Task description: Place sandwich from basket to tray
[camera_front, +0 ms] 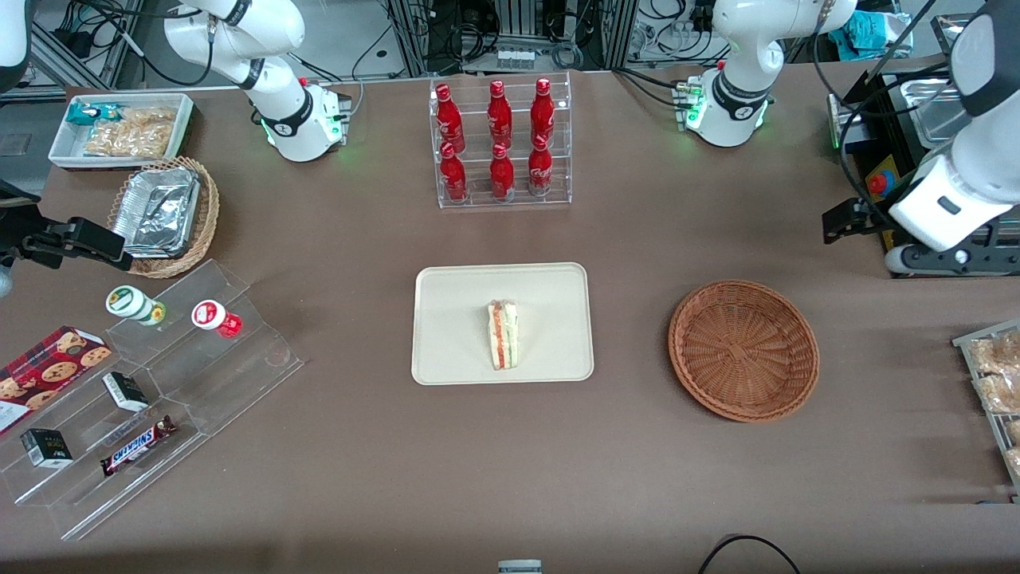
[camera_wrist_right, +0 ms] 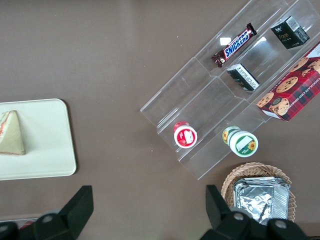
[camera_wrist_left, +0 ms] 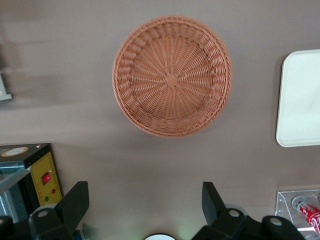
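Note:
The sandwich (camera_front: 504, 335), a pale wedge with red and green filling, lies on the cream tray (camera_front: 446, 319) at the middle of the table. It also shows in the right wrist view (camera_wrist_right: 11, 134) on the tray (camera_wrist_right: 47, 145). The reddish-brown wicker basket (camera_front: 743, 349) is empty and stands beside the tray toward the working arm's end. My left gripper (camera_front: 846, 223) is open and empty. It hangs above the table, farther from the front camera than the basket. The left wrist view shows the gripper (camera_wrist_left: 144, 205), the empty basket (camera_wrist_left: 172, 75) and a tray corner (camera_wrist_left: 300, 100).
A clear rack of red bottles (camera_front: 500, 143) stands farther from the front camera than the tray. An acrylic stepped stand (camera_front: 159, 383) with snacks, a lighter wicker basket with a foil container (camera_front: 163, 214) and a white bin (camera_front: 119, 127) lie toward the parked arm's end. A control box (camera_front: 884, 183) and bagged pastries (camera_front: 996, 383) lie toward the working arm's end.

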Controlling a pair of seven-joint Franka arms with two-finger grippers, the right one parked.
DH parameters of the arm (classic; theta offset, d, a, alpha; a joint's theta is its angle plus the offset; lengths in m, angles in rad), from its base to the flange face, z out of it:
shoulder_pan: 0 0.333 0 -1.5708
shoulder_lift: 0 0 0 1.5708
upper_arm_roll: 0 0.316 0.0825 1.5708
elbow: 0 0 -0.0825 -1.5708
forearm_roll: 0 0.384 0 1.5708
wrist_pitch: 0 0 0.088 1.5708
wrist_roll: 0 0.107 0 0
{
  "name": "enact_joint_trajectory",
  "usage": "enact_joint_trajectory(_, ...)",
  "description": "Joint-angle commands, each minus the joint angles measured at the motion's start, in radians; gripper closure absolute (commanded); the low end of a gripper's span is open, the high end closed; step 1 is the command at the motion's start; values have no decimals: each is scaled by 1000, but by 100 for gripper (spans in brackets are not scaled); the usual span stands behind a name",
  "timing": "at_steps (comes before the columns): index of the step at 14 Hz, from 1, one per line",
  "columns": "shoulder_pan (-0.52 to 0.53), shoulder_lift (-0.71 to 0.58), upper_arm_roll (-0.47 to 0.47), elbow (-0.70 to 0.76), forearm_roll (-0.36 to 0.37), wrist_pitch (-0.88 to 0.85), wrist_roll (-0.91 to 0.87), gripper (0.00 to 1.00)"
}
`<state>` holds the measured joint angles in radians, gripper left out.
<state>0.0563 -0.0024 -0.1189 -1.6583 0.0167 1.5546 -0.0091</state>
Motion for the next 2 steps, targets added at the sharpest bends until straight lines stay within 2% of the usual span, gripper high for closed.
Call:
enact_joint_trajectory(1, -29, -14, 34, 18, 14, -2, 6, 0)
enact_joint_trajectory(2, -29, -14, 35, 17, 8, -2, 1, 0)
